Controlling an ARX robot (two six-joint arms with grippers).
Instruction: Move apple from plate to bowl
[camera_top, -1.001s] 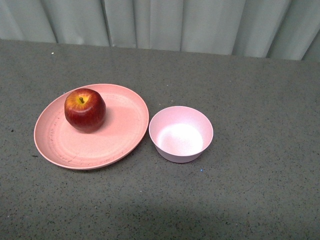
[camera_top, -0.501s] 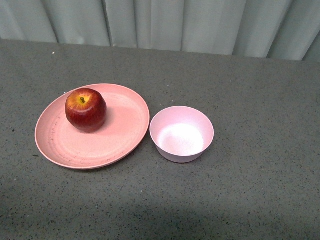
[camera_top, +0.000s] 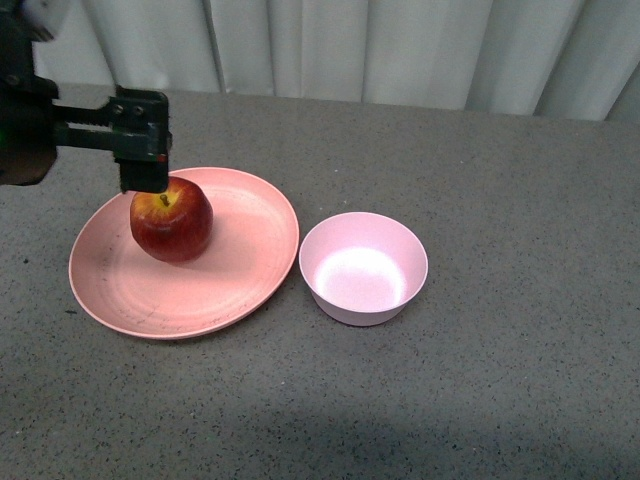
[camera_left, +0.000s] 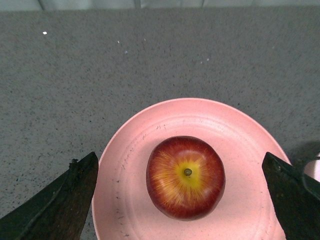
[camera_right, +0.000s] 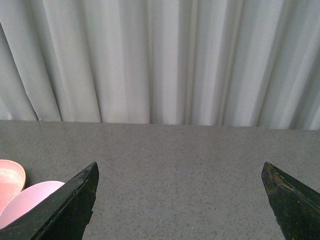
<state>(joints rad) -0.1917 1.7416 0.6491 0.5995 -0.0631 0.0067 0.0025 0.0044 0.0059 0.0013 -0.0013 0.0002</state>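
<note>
You are not yet holding anything: the glossy, round dark-red apple (camera_top: 171, 220) is sitting stem-up on the wide salmon-pink round plate (camera_top: 245, 290). The small pale pink-lilac bowl (camera_top: 363, 268) is standing empty just beside that plate on the grey worktop (camera_top: 500, 380). Your left jaws are hovering spread wide above the apple, and your right jaws are gaping too, well apart from it. The grasp, lift and drop are all waiting.

A dark grey speckled flat table (camera_top: 500, 380) fills the view. At 12 o'clock hangs a pale white folded cloth curtain (camera_top: 400, 50).
</note>
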